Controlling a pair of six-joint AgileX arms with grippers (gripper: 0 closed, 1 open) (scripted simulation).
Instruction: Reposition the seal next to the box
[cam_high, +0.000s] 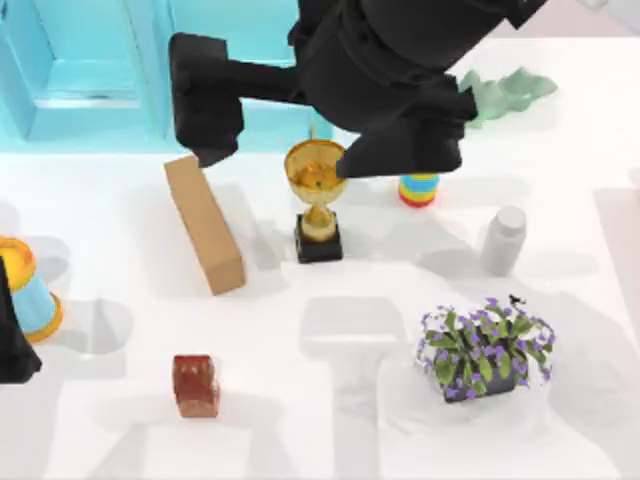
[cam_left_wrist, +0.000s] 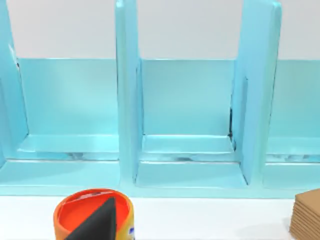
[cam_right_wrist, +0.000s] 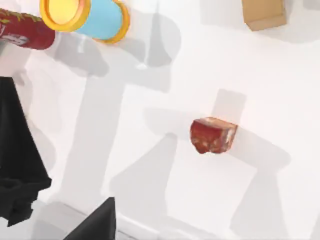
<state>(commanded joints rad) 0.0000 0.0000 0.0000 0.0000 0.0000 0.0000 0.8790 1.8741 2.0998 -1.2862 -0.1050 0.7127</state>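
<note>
One seal (cam_high: 196, 385) stands alone on the white table (cam_high: 330, 440) at the near left, free of any gripper, well apart from the one tan box (cam_high: 205, 224) that lies farther back. One pot of purple flowers (cam_high: 484, 350) is at the near right. Behind come one gold trophy (cam_high: 317, 200), one grey bottle (cam_high: 503, 240) and one striped toy (cam_high: 418, 189). The left arm (cam_high: 12, 340) is at the left edge beside a blue and yellow cup (cam_high: 25, 290). The right arm (cam_high: 400, 70) hangs over the far middle; how its fingers stand I cannot tell, and the same for the left.
</note>
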